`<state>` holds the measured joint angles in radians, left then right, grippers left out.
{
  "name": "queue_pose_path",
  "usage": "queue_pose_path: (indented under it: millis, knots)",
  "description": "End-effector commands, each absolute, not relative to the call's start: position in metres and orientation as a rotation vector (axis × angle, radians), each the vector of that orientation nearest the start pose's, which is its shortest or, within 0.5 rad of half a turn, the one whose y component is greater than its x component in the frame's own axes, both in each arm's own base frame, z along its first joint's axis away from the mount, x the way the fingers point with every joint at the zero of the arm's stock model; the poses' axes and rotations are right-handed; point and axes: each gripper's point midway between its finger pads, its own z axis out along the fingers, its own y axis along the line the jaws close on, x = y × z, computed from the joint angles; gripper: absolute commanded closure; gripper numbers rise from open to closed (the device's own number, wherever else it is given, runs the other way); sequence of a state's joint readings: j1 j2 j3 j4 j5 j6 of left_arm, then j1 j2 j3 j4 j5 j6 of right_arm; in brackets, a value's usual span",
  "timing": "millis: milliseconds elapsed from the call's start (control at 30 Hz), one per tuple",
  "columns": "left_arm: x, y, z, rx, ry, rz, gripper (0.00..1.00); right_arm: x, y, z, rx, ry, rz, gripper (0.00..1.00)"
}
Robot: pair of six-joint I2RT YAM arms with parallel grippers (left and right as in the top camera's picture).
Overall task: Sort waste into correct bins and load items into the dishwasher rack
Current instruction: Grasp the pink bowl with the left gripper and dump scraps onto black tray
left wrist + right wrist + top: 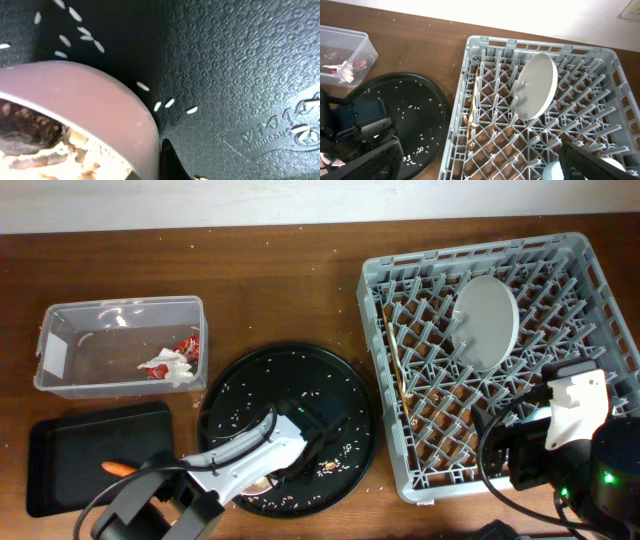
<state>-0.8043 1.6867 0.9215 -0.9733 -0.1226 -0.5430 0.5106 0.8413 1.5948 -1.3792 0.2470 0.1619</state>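
Note:
A white bowl (100, 107) holding beige-brown food scraps (45, 145) sits on the round black tray (330, 395). My left gripper (150, 172) is shut on the bowl's rim, one finger outside the wall and one inside. Part of the bowl shows under the left arm in the overhead view (262, 483). The grey rack (400, 465) holds the pale grey plate (487, 320) upright and a chopstick (401, 370). My right gripper (480, 167) is open above the rack's near part, next to a small blue cup (551, 172). The clear tub (60, 350) holds the red wrapper (188, 345) and the white tissue (168, 366). An orange carrot piece (118, 468) lies in the flat black tray (60, 450).
Rice-like crumbs (290, 390) are scattered over the round tray and the wooden table. A white rounded thing (615, 162) shows behind my right finger in the rack. The right arm (565, 420) covers the rack's front right corner.

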Motion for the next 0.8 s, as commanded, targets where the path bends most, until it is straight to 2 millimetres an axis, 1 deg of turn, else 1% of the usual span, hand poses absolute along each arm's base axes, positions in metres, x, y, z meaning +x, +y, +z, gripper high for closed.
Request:
queue_pose_path:
  millis: [0, 33, 67, 100, 133, 167, 200, 233, 267, 300, 333, 367, 400, 433, 467, 533, 567, 600, 667, 767]
  knots:
    - [0.184, -0.151, 0.039, 0.379, 3.114, 0.292, 1.0, 0.175, 0.048, 0.382, -0.224, 2.158, 0.107, 0.01]
    - [0.197, -0.151, 0.07, 0.316, 3.057, 0.215, 1.0, 0.175, 0.048, 0.382, -0.224, 2.158, 0.107, 0.01]
    - [0.215, -0.137, 0.112, 0.152, 2.951, 0.073, 1.0, 0.175, 0.048, 0.382, -0.224, 2.158, 0.107, 0.01]
    - [0.223, -0.116, 0.134, 0.006, 2.893, 0.003, 1.0, 0.175, 0.048, 0.382, -0.224, 2.158, 0.107, 0.01]
    - [0.229, -0.081, 0.155, -0.201, 2.827, -0.051, 1.0, 0.175, 0.048, 0.382, -0.224, 2.158, 0.107, 0.01]
    - [0.233, -0.058, 0.168, -0.309, 2.785, -0.155, 1.0, 0.175, 0.048, 0.382, -0.224, 2.158, 0.107, 0.01]
    - [0.235, -0.04, 0.176, -0.399, 2.753, -0.272, 1.0, 0.175, 0.048, 0.382, -0.224, 2.158, 0.107, 0.01]
    - [0.236, -0.029, 0.178, -0.449, 2.739, -0.338, 1.0, 0.175, 0.048, 0.382, -0.224, 2.158, 0.107, 0.01]
    - [0.236, -0.007, 0.176, -0.56, 2.717, -0.401, 1.0, 0.175, 0.048, 0.382, -0.224, 2.158, 0.107, 0.01]
    - [0.238, 0.022, 0.169, -0.677, 2.67, -0.46, 1.0, 0.175, 0.048, 0.382, -0.224, 2.158, 0.107, 0.01]
    - [0.241, 0.033, 0.164, -0.707, 2.631, -0.519, 1.0, 0.175, 0.048, 0.382, -0.224, 2.158, 0.107, 0.01]
    - [0.247, 0.046, 0.157, -0.726, 2.543, -0.65, 1.0, 0.175, 0.048, 0.382, -0.224, 2.158, 0.107, 0.01]
    - [0.249, 0.055, 0.151, -0.738, 2.462, -0.754, 1.0, 0.175, 0.048, 0.382, -0.224, 2.158, 0.107, 0.01]
    - [0.25, 0.06, 0.151, -0.708, 2.325, -0.917, 1.0, 0.175, 0.048, 0.382, -0.224, 2.158, 0.107, 0.01]
    - [0.249, 0.065, 0.154, -0.631, 2.162, -1.034, 1.0, 0.175, 0.048, 0.382, -0.224, 2.158, 0.107, 0.01]
    - [0.243, 0.082, 0.152, -0.59, 1.924, -1.124, 1.0, 0.175, 0.048, 0.382, -0.224, 2.158, 0.107, 0.01]
    - [0.243, 0.086, 0.158, -0.55, 1.817, -1.157, 1.0, 0.175, 0.048, 0.382, -0.224, 2.158, 0.107, 0.01]
    - [0.246, 0.094, 0.172, -0.522, 1.656, -1.226, 1.0, 0.175, 0.048, 0.382, -0.224, 2.158, 0.107, 0.01]
    - [0.246, 0.095, 0.174, -0.531, 1.631, -1.245, 1.0, 0.175, 0.048, 0.382, -0.224, 2.158, 0.107, 0.01]
    - [0.244, 0.09, 0.176, -0.569, 1.627, -1.276, 1.0, 0.175, 0.048, 0.382, -0.224, 2.158, 0.107, 0.01]
